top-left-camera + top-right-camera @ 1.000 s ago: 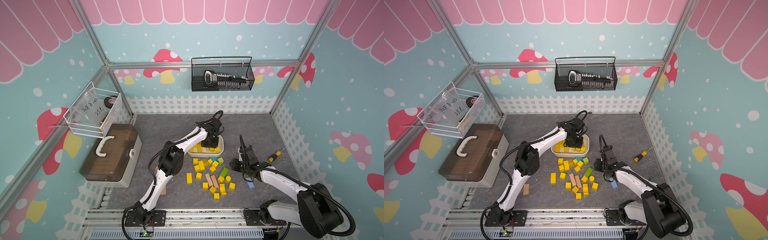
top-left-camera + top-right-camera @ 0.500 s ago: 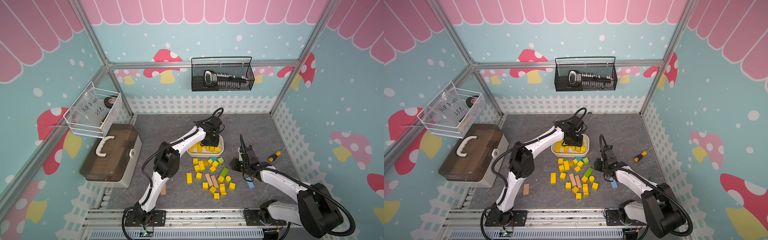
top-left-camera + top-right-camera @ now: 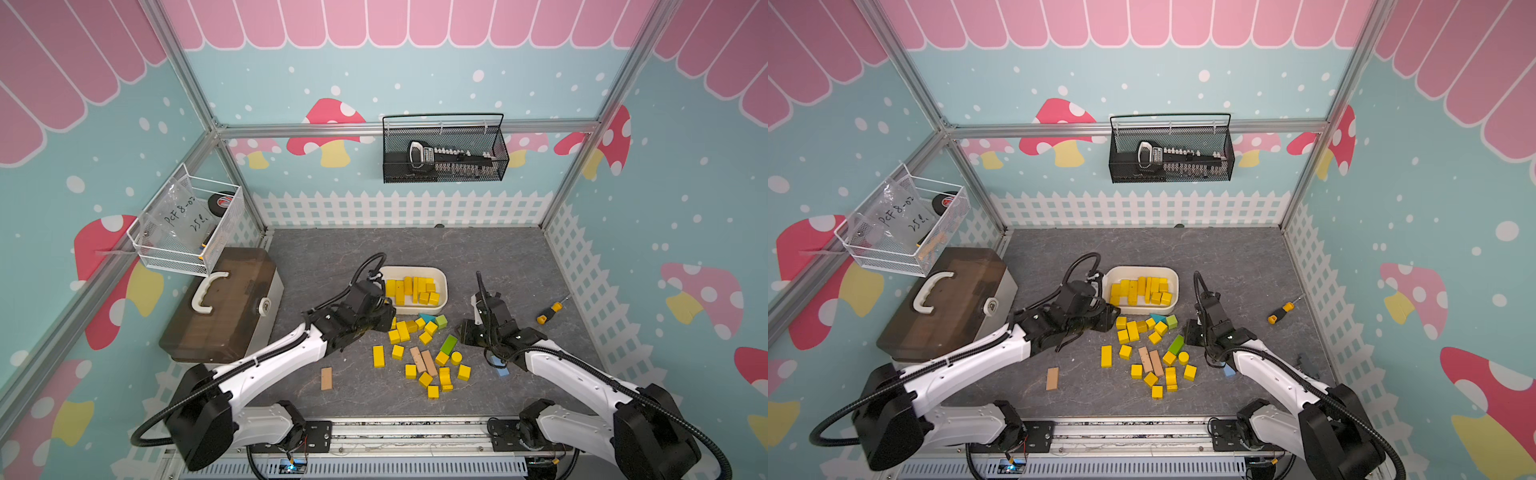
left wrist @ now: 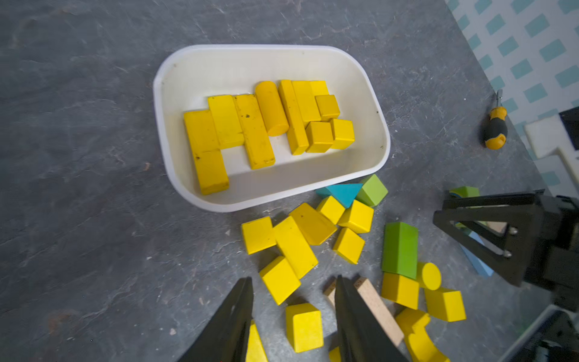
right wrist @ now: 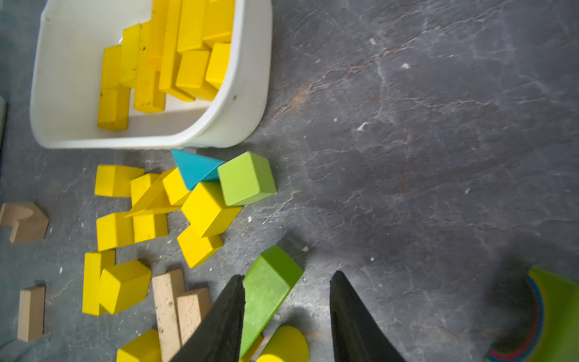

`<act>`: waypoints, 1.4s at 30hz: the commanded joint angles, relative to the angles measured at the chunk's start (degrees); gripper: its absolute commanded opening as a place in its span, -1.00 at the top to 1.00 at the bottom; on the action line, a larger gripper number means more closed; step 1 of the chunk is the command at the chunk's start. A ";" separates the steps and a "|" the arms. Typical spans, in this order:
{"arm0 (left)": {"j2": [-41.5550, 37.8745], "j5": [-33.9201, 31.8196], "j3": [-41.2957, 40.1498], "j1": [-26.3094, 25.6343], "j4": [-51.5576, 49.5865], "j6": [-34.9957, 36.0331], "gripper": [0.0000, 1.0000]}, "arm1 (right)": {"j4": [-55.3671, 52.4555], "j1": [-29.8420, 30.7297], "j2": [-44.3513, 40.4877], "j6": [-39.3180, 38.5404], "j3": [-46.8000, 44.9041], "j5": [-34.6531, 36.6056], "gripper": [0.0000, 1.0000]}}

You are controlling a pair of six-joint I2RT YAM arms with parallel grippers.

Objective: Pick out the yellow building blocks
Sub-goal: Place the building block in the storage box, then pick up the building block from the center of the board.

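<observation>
Yellow paint marks the progress here. About ten yellow building blocks lie packed in the white tub at the centre of both top views. More than a dozen lie loose on the grey surface just below it, so the sorting looks less than half done. Mixed into that scatter are a green bar, a green cube, a teal wedge and tan bars, none of which belong in the tub.

The left pincer hangs over the left edge of the scatter, jaws parted and empty, with a yellow cube visible on the surface beneath the gap. The right pincer is also parted and holds nothing, one finger just beside the green bar.

In the top views both pincers' tips are hidden beneath their wrist housings. A blue block is half covered by the right arm. The blocks in the tub overlap, so the count is rough. A green, striped object is cut off at the frame edge and cannot be identified.
</observation>
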 commanded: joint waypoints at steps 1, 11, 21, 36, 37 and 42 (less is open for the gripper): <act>-9.48 -7.07 -8.75 -0.44 14.76 4.12 -0.01 | -4.82 4.06 -1.67 2.52 -0.42 2.20 0.12; -16.01 -4.51 -14.24 -0.33 16.53 3.42 -0.97 | -13.12 10.77 -2.58 8.43 -0.40 4.85 0.10; -19.42 -2.55 -17.22 -0.21 19.15 3.44 -0.98 | -16.14 11.71 2.49 8.63 2.17 5.56 0.02; -12.65 -2.50 -13.18 0.70 16.49 2.64 -0.98 | -15.23 12.01 6.30 7.14 4.22 6.37 0.13; -12.54 -2.47 -13.12 0.79 16.56 2.61 -0.98 | -15.18 12.05 6.33 7.18 4.29 6.47 0.16; -12.95 -2.32 -13.33 1.12 16.61 2.33 -0.98 | -14.91 11.97 7.42 7.00 4.85 6.92 0.22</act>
